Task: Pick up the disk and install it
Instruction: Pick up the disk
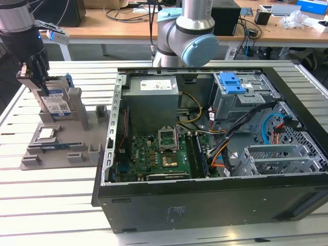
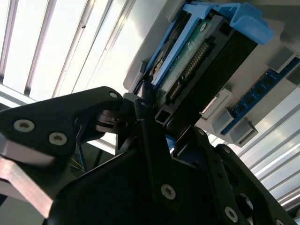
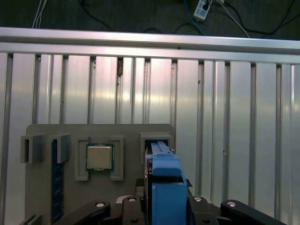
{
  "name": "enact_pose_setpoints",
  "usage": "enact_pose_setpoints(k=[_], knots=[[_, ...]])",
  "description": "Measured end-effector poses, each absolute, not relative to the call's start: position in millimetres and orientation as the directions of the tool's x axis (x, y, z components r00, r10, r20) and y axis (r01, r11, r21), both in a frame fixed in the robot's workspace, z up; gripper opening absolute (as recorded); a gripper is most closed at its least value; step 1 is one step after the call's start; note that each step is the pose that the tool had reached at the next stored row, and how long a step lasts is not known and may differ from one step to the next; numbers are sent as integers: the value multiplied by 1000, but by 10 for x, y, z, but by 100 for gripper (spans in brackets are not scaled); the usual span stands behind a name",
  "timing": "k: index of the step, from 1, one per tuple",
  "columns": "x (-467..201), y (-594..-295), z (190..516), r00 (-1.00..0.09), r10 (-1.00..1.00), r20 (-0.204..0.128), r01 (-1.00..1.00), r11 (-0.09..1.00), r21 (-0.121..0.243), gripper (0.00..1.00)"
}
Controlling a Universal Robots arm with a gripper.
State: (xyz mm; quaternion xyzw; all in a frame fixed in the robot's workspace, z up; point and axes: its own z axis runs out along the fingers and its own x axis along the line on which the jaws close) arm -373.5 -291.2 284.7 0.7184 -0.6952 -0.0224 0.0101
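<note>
The hand is clamped on the disk, upright in its grey holder, white-and-blue barcode label showing.

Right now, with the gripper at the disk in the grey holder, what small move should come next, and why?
Probably a short, straight lift. The gripper looks shut on the disk, which stands upright in its slot of the grey holder. The slot walls flank the disk on both sides, so tilting it or sliding it sideways could jam it.
</note>
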Motion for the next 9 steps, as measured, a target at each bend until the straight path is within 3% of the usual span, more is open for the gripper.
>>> enact_pose_setpoints(k=[9], knots=[[-3735, -2912, 2892, 32, -999, -18, -998, -33, 46, 37]])
